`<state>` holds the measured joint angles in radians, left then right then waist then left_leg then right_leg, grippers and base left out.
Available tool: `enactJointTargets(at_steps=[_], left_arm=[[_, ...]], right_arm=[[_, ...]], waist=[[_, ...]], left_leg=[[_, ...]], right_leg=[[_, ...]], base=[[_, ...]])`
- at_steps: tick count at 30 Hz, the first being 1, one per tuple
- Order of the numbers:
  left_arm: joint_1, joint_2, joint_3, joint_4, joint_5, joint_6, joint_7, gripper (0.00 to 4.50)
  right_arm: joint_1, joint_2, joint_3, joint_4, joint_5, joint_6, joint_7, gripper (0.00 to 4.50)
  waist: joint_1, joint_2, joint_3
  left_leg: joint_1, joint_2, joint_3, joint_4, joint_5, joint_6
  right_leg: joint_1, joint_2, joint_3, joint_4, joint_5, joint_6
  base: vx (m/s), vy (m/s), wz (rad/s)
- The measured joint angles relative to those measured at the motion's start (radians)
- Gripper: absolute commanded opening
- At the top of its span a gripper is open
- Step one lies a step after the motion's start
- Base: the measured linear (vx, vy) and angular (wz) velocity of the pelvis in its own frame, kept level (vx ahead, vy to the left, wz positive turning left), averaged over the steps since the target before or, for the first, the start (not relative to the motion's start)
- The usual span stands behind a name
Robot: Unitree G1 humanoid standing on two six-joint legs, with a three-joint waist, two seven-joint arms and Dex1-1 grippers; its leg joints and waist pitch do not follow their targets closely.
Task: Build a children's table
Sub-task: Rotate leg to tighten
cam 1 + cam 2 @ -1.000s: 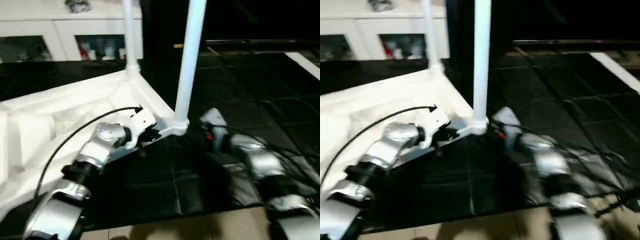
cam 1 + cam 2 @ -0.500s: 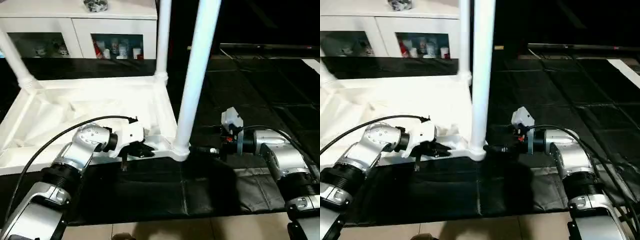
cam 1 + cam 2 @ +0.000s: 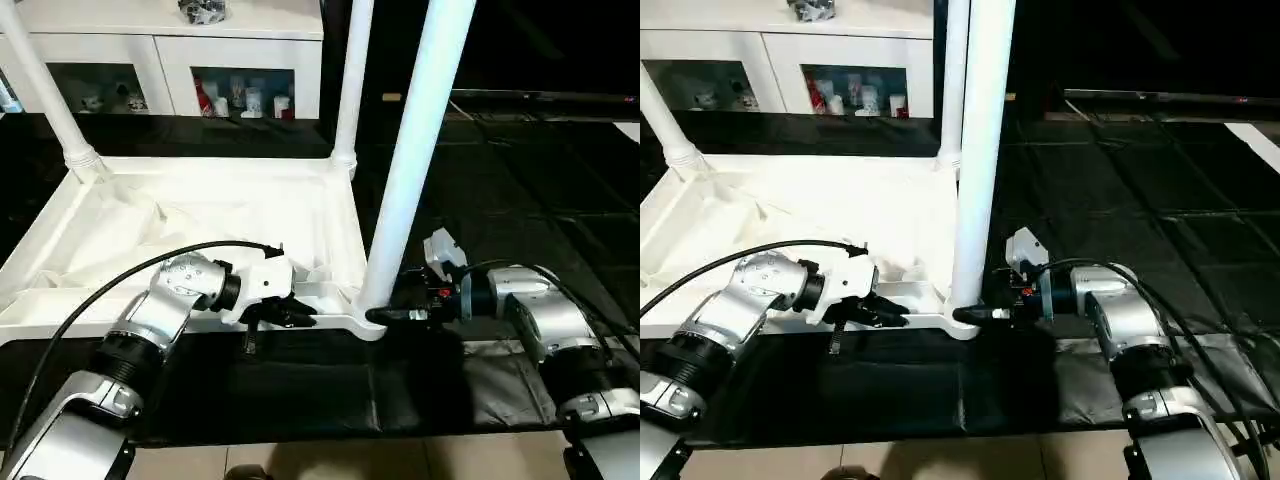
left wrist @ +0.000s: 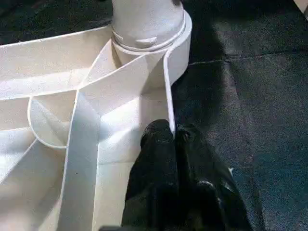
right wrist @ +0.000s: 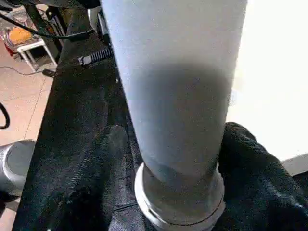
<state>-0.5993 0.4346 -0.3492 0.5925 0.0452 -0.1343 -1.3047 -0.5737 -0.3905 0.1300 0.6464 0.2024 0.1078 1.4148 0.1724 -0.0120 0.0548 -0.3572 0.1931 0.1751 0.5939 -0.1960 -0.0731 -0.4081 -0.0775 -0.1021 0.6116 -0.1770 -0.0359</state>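
Moved: my right gripper (image 3: pixel 385 315) has slid in since half a second ago; it was a little way off the near leg, and now it is at the leg's foot. My left gripper has stayed on the table's edge.
Left gripper (image 4: pixel 172 139): I see its two black fingers (image 4: pixel 156 144) pressed together on the thin white wall of the table top's rim, near the corner, at about 9 o'clock from the near leg.
Right gripper: its fingers (image 5: pixel 250 159) sit one on each side of the near leg, spread apart around it. I cannot tell if they squeeze it.
Table top (image 3: pixel 200 215): it lies upside down on the black mat (image 3: pixel 330 385), ribs facing up.
Near leg (image 3: pixel 415 150): it stands up in the corner nearest me.
Far legs: one (image 3: pixel 350 85) at 12 o'clock, one (image 3: pixel 45 85) at 10 o'clock.
Cabinet (image 3: pixel 165 50): white, with glass doors, far behind the table.
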Motion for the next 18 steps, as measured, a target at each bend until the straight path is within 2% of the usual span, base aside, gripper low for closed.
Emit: enactJointTargets(at_steps=[10, 16, 18], left_arm=[[0.000, 0.003, 0.000, 0.000, -0.002, -0.002, -0.001, 0.00], [-0.001, -0.017, 0.003, 0.003, -0.002, 0.017, 0.017, 0.00], [-0.009, -0.037, 0.011, 0.018, 0.002, 0.052, 0.052, 0.00]], right_arm=[[-0.017, 0.004, -0.001, 0.024, 0.000, 0.001, 0.006, 2.09], [0.005, 0.014, -0.008, -0.004, 0.003, 0.031, -0.005, 1.98], [0.031, 0.026, -0.034, -0.034, 0.006, 0.061, -0.061, 1.98]], waist=[[0.000, 0.000, 0.000], [0.004, 0.000, -0.001], [0.006, 0.001, -0.001]], left_leg=[[0.000, 0.000, 0.000, 0.000, 0.000, 0.000], [0.000, 0.000, 0.000, 0.000, 0.000, 0.000], [0.003, 0.000, 0.001, 0.000, 0.000, 0.000]], right_leg=[[0.000, 0.000, 0.000, 0.000, 0.000, 0.000], [0.001, 0.000, 0.000, 0.001, 0.000, 0.000], [0.004, -0.001, 0.000, 0.001, 0.000, 0.000]], base=[[0.000, 0.000, 0.00], [0.000, 0.000, 0.00], [0.000, 0.000, 0.00]])
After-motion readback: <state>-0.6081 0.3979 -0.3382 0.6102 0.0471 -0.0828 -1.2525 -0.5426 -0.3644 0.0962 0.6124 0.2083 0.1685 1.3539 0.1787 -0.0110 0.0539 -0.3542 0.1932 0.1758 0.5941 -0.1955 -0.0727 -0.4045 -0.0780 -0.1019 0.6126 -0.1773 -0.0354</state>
